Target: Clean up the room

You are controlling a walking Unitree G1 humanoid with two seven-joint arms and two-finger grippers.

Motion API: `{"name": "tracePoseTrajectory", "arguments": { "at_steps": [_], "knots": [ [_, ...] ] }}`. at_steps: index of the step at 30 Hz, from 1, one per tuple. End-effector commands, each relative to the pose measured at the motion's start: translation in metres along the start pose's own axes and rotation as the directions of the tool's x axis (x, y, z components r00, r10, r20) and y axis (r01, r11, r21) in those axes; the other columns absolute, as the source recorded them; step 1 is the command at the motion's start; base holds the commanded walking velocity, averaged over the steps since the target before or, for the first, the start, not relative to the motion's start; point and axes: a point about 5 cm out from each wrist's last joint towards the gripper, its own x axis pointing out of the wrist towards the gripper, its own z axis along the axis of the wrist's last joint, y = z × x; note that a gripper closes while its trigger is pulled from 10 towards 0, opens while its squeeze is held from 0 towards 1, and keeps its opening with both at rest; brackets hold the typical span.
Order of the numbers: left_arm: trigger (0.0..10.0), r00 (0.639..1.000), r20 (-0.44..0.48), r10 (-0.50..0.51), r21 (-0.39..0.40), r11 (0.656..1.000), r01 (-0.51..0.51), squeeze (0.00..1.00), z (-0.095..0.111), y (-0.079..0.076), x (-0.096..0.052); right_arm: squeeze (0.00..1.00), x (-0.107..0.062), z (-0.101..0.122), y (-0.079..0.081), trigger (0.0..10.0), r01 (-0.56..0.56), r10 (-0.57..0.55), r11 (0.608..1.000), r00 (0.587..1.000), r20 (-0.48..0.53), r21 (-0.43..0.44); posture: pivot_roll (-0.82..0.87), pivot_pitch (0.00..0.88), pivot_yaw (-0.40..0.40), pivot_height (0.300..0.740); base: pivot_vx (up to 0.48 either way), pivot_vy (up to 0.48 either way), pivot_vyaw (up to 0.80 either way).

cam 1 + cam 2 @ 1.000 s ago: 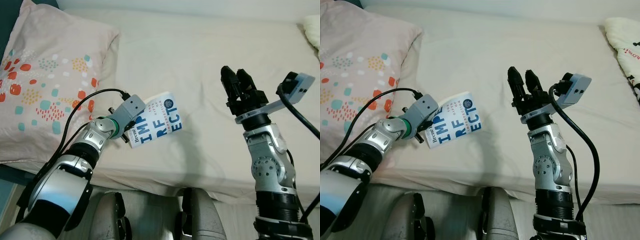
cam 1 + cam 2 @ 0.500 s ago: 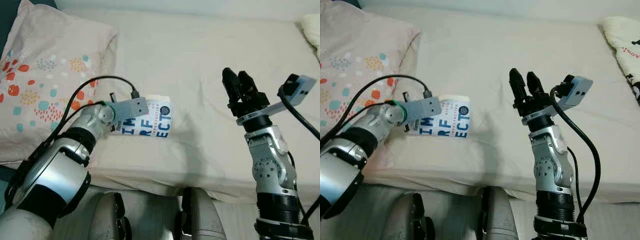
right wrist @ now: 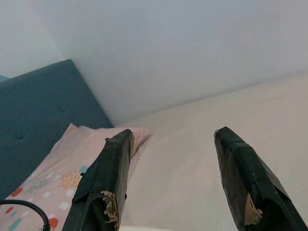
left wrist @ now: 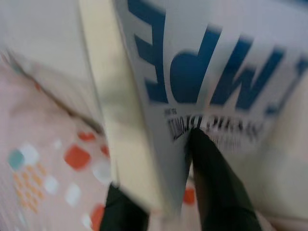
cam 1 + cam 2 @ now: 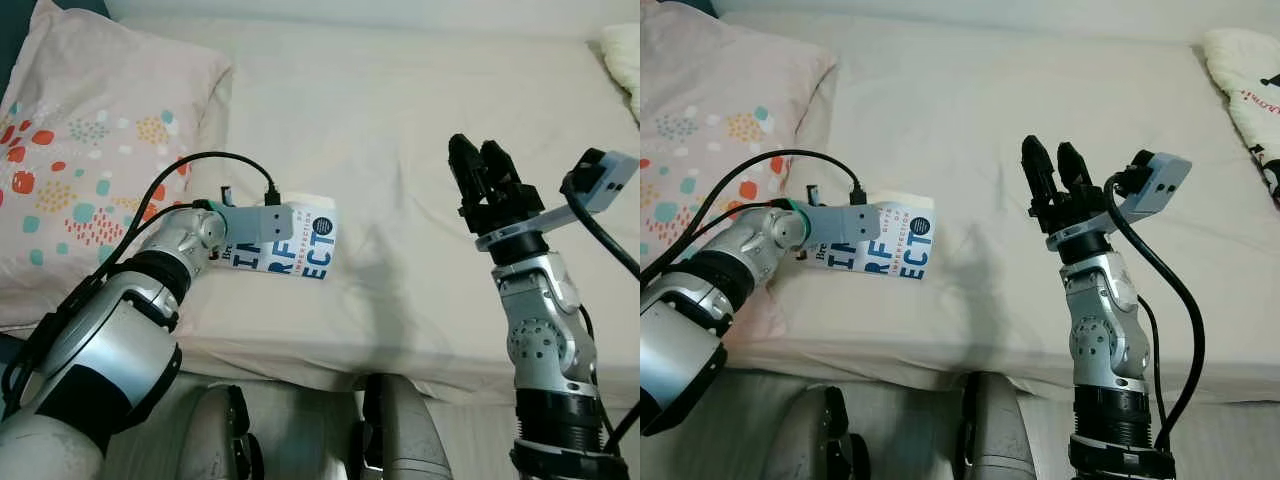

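Observation:
A white book with big blue letters (image 5: 290,243) lies low over the cream bed sheet (image 5: 400,130), beside the patterned pillow (image 5: 90,150). My left gripper (image 4: 163,211) is shut on the book's left edge, one black finger (image 4: 216,192) on the cover and the other under the pages. My right gripper (image 5: 478,170) is held about level over the sheet to the right of the book, open and holding nothing, its fingers (image 3: 106,183) spread wide.
A blue padded headboard (image 3: 38,110) stands behind the pillow. A second printed pillow (image 5: 1245,75) lies at the bed's far right corner. The bed's near edge (image 5: 330,365) runs just ahead of my legs.
The left gripper has swung the book round and lifted it away from the sheet, closer to the pillow. The right arm has barely moved.

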Motion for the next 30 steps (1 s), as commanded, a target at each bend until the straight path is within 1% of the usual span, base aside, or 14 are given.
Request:
{"name": "tracePoseTrajectory", "arguments": {
  "at_steps": [1, 4, 7, 8, 15, 20, 21, 22, 23, 24, 25, 27, 28, 30],
  "knots": [
    [10.0, 0.999, -0.027, -0.030, -0.014, 0.999, 0.030, 1.00, -0.007, -0.014, 0.002, 0.00, -0.003, -0.001, -0.002, 10.0, 0.010, -0.011, 1.000, 1.000, -0.009, -0.010, -0.10, 0.240, 0.053, 0.612, 0.000, 0.000, 0.00],
    [10.0, 0.999, -0.027, -0.030, -0.014, 0.999, 0.030, 1.00, -0.007, -0.014, 0.002, 0.00, -0.003, -0.001, -0.002, 10.0, 0.010, -0.011, 1.000, 1.000, -0.009, -0.010, -0.10, 0.240, 0.053, 0.612, 0.000, 0.000, 0.00],
    [10.0, 0.994, -0.012, 0.106, -0.069, 0.992, -0.106, 1.00, -0.005, 0.001, 0.000, 0.00, -0.003, -0.001, -0.001, 10.0, 0.008, -0.008, 1.000, 1.000, -0.009, -0.006, -0.10, 0.243, 0.044, 0.612, 0.000, 0.000, 0.00],
    [10.0, 0.980, 0.004, 0.198, -0.096, 0.976, -0.196, 0.00, -0.002, 0.012, -0.002, 0.00, -0.003, -0.002, -0.001, 10.0, 0.006, -0.006, 1.000, 1.000, -0.009, -0.005, -0.10, 0.243, 0.044, 0.612, 0.000, 0.000, 0.00],
    [10.0, 0.878, -0.020, 0.479, -0.241, 0.850, -0.469, 0.00, 0.002, 0.043, -0.010, 0.00, -0.002, -0.002, 0.000, 10.0, 0.002, -0.002, 1.000, 1.000, -0.012, -0.002, -0.09, 0.242, 0.037, 0.612, 0.000, 0.000, 0.00],
    [10.0, 0.859, -0.046, 0.509, -0.365, 0.792, -0.489, 0.00, 0.002, 0.048, -0.012, 0.00, -0.002, -0.002, 0.000, 10.0, 0.001, -0.001, 1.000, 1.000, -0.011, -0.003, -0.09, 0.242, 0.037, 0.612, 0.000, 0.000, 0.00],
    [10.0, 0.904, -0.014, 0.426, -0.671, 0.667, -0.325, 0.00, 0.011, 0.039, -0.008, 0.00, -0.003, -0.001, 0.000, 10.0, 0.000, 0.000, 1.000, 1.000, -0.009, -0.004, -0.10, 0.237, 0.043, 0.612, 0.000, 0.000, 0.00],
    [10.0, 0.931, 0.048, 0.362, -0.799, 0.573, -0.181, 0.00, 0.018, 0.030, -0.005, 0.00, -0.003, -0.001, 0.001, 10.0, 0.000, 0.000, 1.000, 1.000, -0.009, -0.004, -0.09, 0.235, 0.047, 0.612, 0.000, 0.000, 0.00],
    [10.0, 0.931, 0.048, 0.362, -0.799, 0.573, -0.181, 0.00, 0.018, 0.030, -0.005, 0.00, -0.003, -0.001, 0.001, 10.0, 0.000, 0.000, 1.000, 1.000, -0.009, -0.004, -0.09, 0.235, 0.047, 0.612, 0.000, 0.000, 0.00],
    [10.0, 0.945, 0.124, 0.304, -0.878, 0.477, -0.039, 0.00, 0.026, 0.018, -0.003, 0.00, -0.004, -0.001, 0.001, 10.0, 0.000, 0.000, 1.000, 1.000, -0.009, -0.004, -0.09, 0.235, 0.047, 0.612, 0.000, 0.000, 0.00],
    [10.0, 0.945, 0.124, 0.304, -0.878, 0.477, -0.039, 0.00, 0.026, 0.018, -0.003, 0.00, -0.004, -0.001, 0.001, 10.0, 0.000, 0.000, 1.000, 1.000, -0.009, -0.004, -0.09, 0.235, 0.047, 0.612, 0.000, 0.000, 0.00],
    [10.0, 0.927, 0.253, 0.276, -0.955, 0.227, 0.193, 0.00, 0.041, -0.009, -0.002, 0.00, -0.008, -0.002, 0.005, 10.0, 0.001, -0.001, 1.000, 1.000, -0.012, 0.003, -0.08, 0.234, 0.043, 0.612, 0.000, 0.000, 0.00],
    [10.0, 0.927, 0.253, 0.276, -0.955, 0.227, 0.193, 0.00, 0.041, -0.009, -0.002, 0.00, -0.008, -0.002, 0.005, 10.0, 0.001, -0.001, 1.000, 1.000, -0.012, 0.003, -0.08, 0.234, 0.043, 0.612, 0.000, 0.000, 0.00],
    [10.0, 0.918, 0.269, 0.293, -0.963, 0.052, 0.265, 0.00, 0.044, -0.036, -0.008, 0.00, -0.013, -0.005, 0.008, 10.0, 0.007, -0.006, 1.000, 1.000, -0.022, 0.012, -0.08, 0.233, 0.040, 0.612, 0.000, 0.000, 0.00]
  ]
}}
